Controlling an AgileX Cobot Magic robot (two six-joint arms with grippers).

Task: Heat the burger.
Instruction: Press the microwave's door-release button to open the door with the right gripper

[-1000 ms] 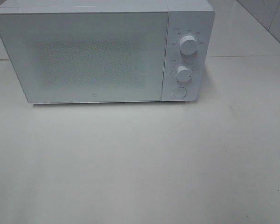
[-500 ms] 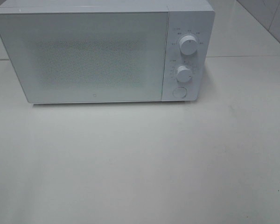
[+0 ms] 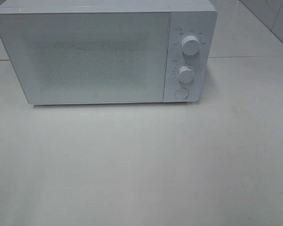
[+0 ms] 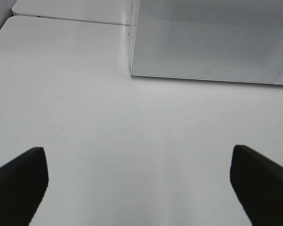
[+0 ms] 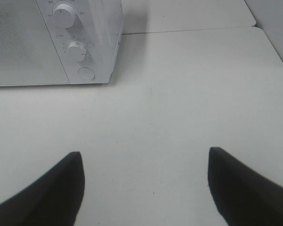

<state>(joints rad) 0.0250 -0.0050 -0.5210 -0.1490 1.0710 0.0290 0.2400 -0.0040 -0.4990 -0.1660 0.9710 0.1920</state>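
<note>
Exterior high view: a white microwave [image 3: 104,52] stands in the upper left and centre of the frame on a pale tabletop [image 3: 141,165]. Its door [image 3: 85,56] is shut. The control panel on its right side carries an upper knob [image 3: 190,45], a lower knob [image 3: 185,74] and a round button [image 3: 180,92] beneath them. Left wrist view: the left hand [image 4: 137,155] is held over the tabletop [image 4: 108,108], pointing toward the microwave [image 4: 212,37], short of the door's left corner. Its two dark fingers [image 4: 19,183] are spread wide, with only bare tabletop between them. Right wrist view: the right hand [image 5: 144,153] is held over the tabletop [image 5: 179,94], pointing toward the open surface just beside the microwave [image 5: 47,42], on its control-panel side. Its fingers [image 5: 52,193] stand well apart and grip nothing. The burger shows in no view, so its location cannot be told.
</note>
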